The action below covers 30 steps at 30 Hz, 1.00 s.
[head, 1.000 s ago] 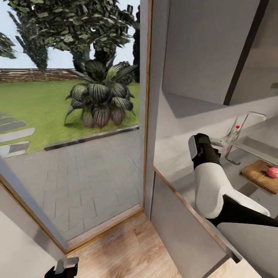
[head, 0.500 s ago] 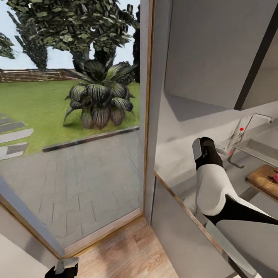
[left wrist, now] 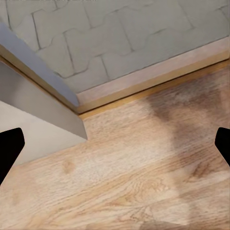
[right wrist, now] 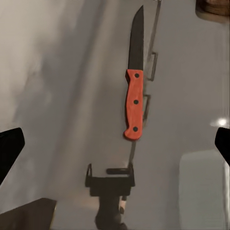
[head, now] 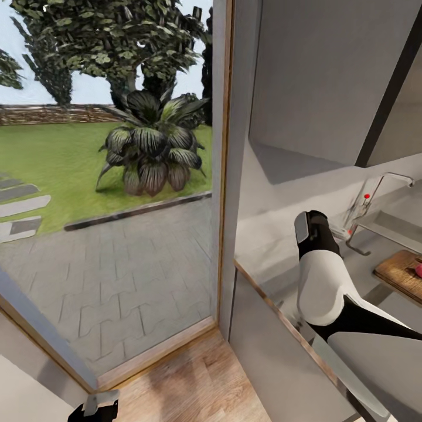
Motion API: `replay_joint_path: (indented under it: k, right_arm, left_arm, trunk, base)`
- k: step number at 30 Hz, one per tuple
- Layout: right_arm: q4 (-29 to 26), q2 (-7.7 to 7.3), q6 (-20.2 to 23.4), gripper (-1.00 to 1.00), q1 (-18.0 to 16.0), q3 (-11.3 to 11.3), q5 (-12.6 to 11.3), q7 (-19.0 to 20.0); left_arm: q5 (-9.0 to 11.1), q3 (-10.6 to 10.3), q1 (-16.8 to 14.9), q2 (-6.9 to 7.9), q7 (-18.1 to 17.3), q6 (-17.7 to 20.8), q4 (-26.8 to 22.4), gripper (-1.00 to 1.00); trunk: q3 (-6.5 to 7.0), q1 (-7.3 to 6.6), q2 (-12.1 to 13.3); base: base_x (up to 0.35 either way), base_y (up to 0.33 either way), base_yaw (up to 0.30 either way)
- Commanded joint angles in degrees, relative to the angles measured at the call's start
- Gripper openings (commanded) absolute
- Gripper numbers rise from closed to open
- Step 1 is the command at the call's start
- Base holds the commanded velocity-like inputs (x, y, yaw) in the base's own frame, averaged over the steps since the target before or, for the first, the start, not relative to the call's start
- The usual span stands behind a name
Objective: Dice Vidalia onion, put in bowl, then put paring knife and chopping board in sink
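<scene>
Grey countertop is lying under our wide-open, empty right gripper, with the paring knife flat on it. Our left gripper is hanging open and empty over the wooden floor, and the Vidalia onion is sitting on the chopping board beside the sink.

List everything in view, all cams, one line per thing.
paring knife: 1, dark blade, reddish handle, flat on the countertop below the right pincer
countertop: 1, grey, right of the doorway
chopping board: 1, brown, on the countertop at the head view's right edge
Vidalia onion: 1, pinkish, on the board, cut off by the edge
sink: 1, steel, behind the board
faucet: 1, chrome, red knob
plant: 1, green, outside
floor: pale wood
right arm: white and black, over the countertop
left pincer: black tips, open
right pincer: black tips, open
</scene>
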Motion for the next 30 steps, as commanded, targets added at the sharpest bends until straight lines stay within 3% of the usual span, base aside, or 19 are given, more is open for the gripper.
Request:
replay_joint_path:
  k: [1,9,30]
  right_arm:
    - [-0.06,0.06,0.33,1.00,-0.10,-0.25,0.46,-0.31]
    - [-0.06,0.06,0.21,1.00,-0.10,-0.08,0.41,-4.21]
    - [0.03,0.06,0.11,1.00,-0.10,0.03,0.49,-4.53]
  left_arm:
    - [0.20,-0.49,-0.10,-0.02,0.15,-0.30,0.19,1.00]
    - [0.20,-0.49,-0.11,-0.05,0.15,-0.32,0.19,1.00]
    - [0.20,-0.49,-0.10,-0.04,0.15,-0.31,0.20,1.00]
  trunk:
    - [-0.13,0.04,-0.13]
    - [-0.13,0.04,-0.13]
    - [-0.98,0.04,-0.13]
  base:
    - [0.000,0.000,0.000]
    - [0.071,-0.050,0.000]
    - [0.033,-0.016,0.000]
